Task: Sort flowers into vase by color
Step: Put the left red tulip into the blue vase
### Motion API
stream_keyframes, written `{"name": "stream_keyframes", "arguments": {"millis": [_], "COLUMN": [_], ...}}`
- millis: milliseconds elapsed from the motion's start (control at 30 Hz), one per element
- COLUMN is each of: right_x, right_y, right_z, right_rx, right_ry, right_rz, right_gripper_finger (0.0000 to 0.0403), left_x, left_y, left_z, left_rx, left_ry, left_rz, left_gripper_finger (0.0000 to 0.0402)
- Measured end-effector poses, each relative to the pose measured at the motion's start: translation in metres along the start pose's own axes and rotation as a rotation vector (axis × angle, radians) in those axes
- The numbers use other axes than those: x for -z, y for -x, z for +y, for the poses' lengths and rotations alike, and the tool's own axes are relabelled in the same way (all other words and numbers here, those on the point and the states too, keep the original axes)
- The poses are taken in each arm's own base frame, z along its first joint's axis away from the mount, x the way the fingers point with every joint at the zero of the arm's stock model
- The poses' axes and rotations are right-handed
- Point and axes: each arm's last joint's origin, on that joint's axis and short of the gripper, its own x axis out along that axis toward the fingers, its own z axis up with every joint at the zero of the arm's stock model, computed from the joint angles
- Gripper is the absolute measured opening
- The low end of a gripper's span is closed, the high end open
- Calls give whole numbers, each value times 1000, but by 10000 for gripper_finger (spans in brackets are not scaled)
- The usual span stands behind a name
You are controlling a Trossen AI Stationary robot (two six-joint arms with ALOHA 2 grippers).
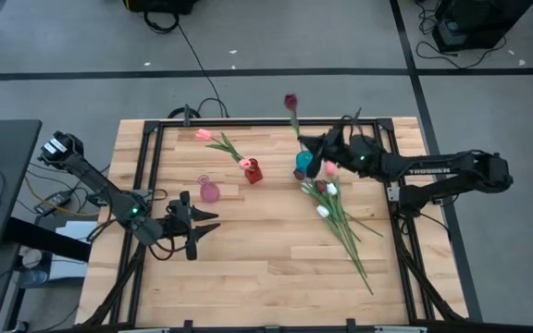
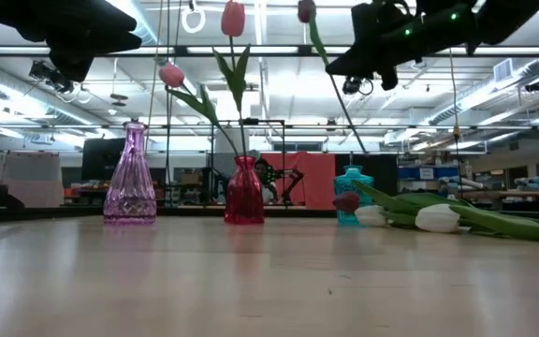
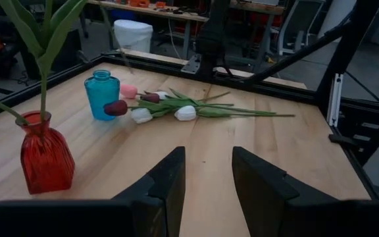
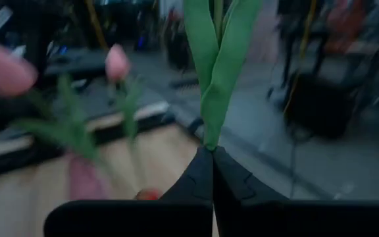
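Two pink tulips (image 2: 233,19) in red vase (image 2: 244,191), purple vase (image 2: 129,175) empty

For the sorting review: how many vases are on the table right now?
3. The purple vase stands empty toward the left arm's side, the red vase in the middle holds pink tulips, and the teal vase is beside the loose flower pile under the right gripper.
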Motion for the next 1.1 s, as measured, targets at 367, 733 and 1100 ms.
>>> {"name": "stream_keyframes", "arguments": {"millis": [367,733,1100], "right_x": [6,30,28], "right_y": [-14,-25,5], "right_z": [-24,-17,-18], "right_rx": [55,89,81], "right_ry": [73,114,157], "right_rz": [-88,32,240], "right_gripper_finger": [2,3,56], "left_x": [-1,2,5], "left_y": [0,0,0], "left_z": [1,2,2], "left_rx": [-45,-41,-31], "left_ry": [-28,-15,-6], "left_rz": [-18,0,30], "left_gripper_finger": [131,131,131]}}
